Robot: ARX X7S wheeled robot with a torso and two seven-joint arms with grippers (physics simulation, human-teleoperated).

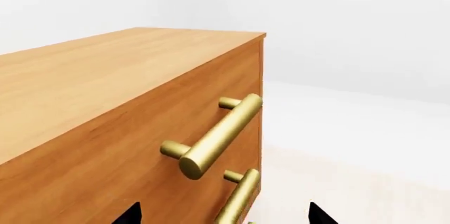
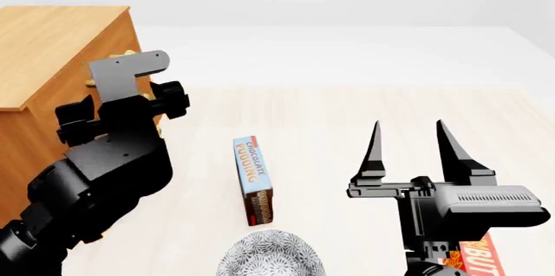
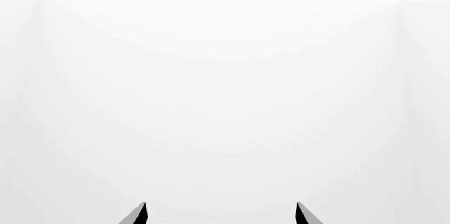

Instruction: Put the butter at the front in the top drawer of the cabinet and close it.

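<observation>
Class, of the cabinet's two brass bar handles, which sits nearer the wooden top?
The upper brass bar handle, on the top drawer; the lower handle is cropped below it.

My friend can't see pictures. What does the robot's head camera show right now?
A big orange-brown wooden cabinet stands at the left, with the robot's black left gripper up by its front. A narrow blue-and-brown chocolate pudding box lies on the pale wooden table, and the open black right gripper hovers off to the right of it.
</observation>
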